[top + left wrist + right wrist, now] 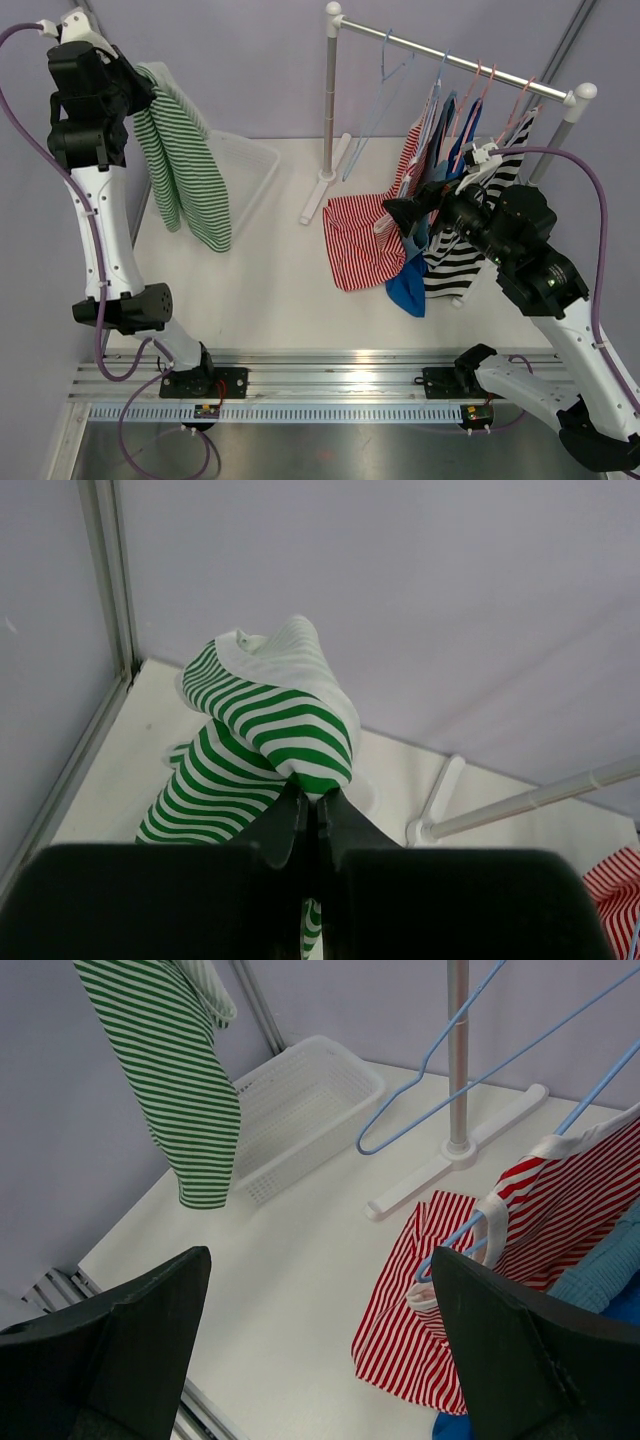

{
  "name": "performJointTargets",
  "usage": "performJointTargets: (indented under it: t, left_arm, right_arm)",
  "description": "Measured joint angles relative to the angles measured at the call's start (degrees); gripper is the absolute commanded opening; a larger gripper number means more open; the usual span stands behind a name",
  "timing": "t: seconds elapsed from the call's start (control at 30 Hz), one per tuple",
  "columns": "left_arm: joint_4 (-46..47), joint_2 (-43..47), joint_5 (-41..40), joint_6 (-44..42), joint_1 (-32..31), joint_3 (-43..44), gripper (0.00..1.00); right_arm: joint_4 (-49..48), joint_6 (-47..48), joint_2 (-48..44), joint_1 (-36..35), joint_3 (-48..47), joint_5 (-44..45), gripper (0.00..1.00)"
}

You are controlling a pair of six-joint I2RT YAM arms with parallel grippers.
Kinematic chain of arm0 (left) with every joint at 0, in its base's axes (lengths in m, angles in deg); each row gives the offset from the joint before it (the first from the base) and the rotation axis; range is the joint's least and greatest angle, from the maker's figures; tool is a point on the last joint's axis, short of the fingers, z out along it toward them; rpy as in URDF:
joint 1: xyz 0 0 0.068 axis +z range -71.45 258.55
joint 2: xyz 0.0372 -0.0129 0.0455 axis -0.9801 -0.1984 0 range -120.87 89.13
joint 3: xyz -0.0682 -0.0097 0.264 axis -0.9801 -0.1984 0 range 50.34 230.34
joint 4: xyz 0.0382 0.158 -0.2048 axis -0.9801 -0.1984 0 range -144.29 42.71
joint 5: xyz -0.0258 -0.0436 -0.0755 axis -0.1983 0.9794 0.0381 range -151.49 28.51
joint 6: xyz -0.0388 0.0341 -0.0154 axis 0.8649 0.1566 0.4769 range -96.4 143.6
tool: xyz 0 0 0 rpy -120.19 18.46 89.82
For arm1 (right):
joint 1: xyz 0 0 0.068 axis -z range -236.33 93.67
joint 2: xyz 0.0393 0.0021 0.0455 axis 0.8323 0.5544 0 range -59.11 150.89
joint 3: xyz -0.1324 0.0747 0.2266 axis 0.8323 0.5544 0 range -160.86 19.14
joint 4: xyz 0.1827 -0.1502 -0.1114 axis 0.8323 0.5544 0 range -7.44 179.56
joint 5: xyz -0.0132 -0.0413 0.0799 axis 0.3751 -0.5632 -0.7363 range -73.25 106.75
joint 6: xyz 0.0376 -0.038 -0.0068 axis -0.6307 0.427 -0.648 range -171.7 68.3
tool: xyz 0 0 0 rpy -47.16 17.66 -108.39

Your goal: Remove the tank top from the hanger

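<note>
Tank top point(270, 720), green-striped, pinched in closed left gripper point(312, 805) jaws; right gripper point(320, 1260) jaws wide open.

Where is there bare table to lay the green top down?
Bare table runs between the basket and the red striped top, forward to the near edge. Crowded on the right under the rack, where hanging tops and the open right gripper sit.

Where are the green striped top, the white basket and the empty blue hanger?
green striped tank top point(185, 170), top view, middle of hanging cloth
white basket point(310, 1090), right wrist view, bare mesh floor
empty blue hanger point(361, 1147), right wrist view, rounded lower corner
</note>
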Motion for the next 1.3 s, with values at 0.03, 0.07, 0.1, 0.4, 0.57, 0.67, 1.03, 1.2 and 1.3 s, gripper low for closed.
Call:
performJointTargets:
  t: [0.03, 0.07, 0.1, 0.4, 0.57, 0.67, 1.03, 1.2, 1.3]
  left_arm:
    - [1.31, 0.00, 0.31, -0.02, 0.02, 0.26, 0.00]
    - [2.84, 0.00, 0.79, -0.04, 0.02, 0.52, 0.00]
    - [4.52, -0.15, 1.44, -0.15, 0.04, 0.61, 0.00]
    - [13.05, -10.05, 5.11, -0.61, 0.00, 2.34, 0.00]
    - [12.31, -15.08, 5.16, -1.55, 0.00, -4.42, 0.15]
    - [11.02, -17.29, 5.31, -2.03, 0.00, -6.34, 0.31]
    - [7.34, -15.41, 10.27, -0.74, 0.02, -3.50, 0.99]
    - [2.86, -5.25, 10.45, 1.49, -0.24, -8.55, 0.99]
    - [2.14, 7.76, 9.70, 2.43, -1.20, -19.71, 0.99]
  right_arm:
    - [0.00, 0.04, 0.00, 0.00, 0.00, 0.07, 0.99]
    - [0.00, 0.17, 0.00, 0.00, 0.00, 0.26, 0.99]
    - [-0.02, 0.31, 0.00, 0.00, 0.00, 0.44, 0.99]
    - [-0.02, 1.33, 0.81, 0.00, 0.00, 1.49, 1.00]
    - [-0.07, 0.68, 1.46, 0.00, 0.00, 4.50, 1.00]
    - [-0.07, -0.35, 1.53, -0.02, -0.13, 6.95, 1.00]
    - [-1.05, -2.82, 4.94, -0.07, -6.60, 18.99, 1.00]
    - [1.97, -2.69, 14.67, -0.11, -18.21, 27.06, 1.00]
    - [3.58, -2.05, 17.73, 0.07, -19.52, 32.63, 0.90]
